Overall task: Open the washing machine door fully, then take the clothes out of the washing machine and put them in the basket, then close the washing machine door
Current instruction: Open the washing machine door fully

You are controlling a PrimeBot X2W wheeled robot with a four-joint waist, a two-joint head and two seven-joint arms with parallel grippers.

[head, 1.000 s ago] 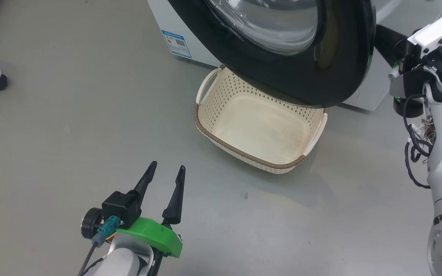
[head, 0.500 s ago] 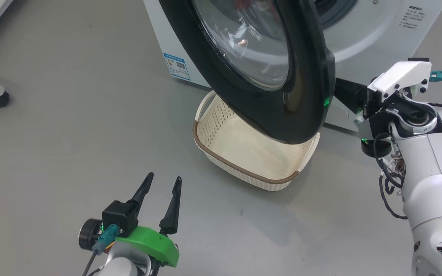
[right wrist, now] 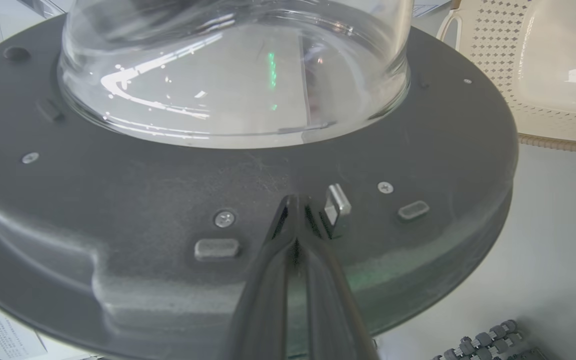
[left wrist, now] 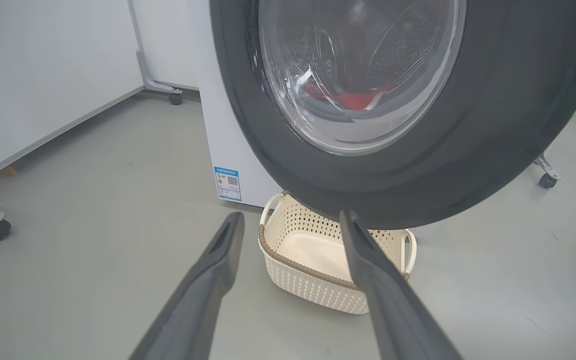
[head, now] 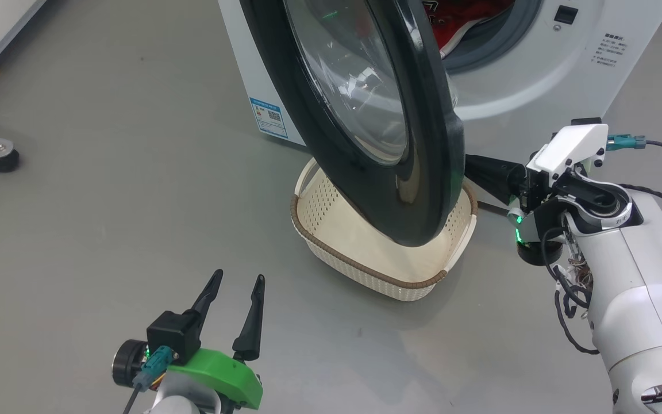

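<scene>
Right wrist view: the right gripper [right wrist: 295, 202], pinched together and empty, is touching the washing machine door [right wrist: 118, 175] at six o'clock; the left gripper [head: 239, 277] is hovering, spread wide, empty.

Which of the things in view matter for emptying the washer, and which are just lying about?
For the job:
washing machine door, partly open
clothes, red, in the drum
washing machine
basket, under the door
right gripper, shut, tips at the door's inner face
left gripper, open, holding nothing

Lying about:
castor foot, far left
white wall panel
</scene>
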